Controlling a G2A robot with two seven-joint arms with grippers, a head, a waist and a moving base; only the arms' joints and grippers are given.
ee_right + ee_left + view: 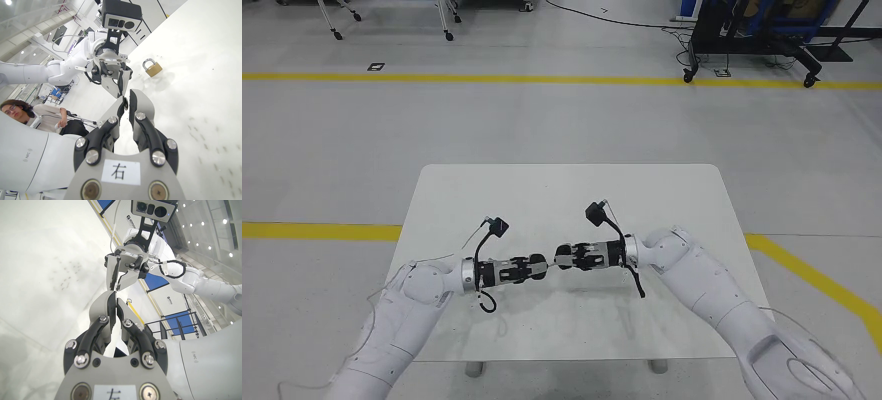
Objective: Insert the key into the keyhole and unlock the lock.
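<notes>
Two-way handover: key point(125, 103) is pinched by left gripper point(115, 298), right gripper point(127, 97) spread round its head; lock point(152, 67) is seen apart, upper right of centre

Bright, even light falls from ceiling lamps point(224, 221). The white table point(672, 200) is nearly washed out. The lock point(152, 67) casts a soft, faint shadow. Wrist views bow straight lines near their edges.

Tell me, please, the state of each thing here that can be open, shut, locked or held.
padlock: lying on the table, shackle shut, no key in it.
key: held in the air, away from the padlock.
left end effector: shut on the key.
right end effector: open, a finger on either side of the key's head.
</notes>
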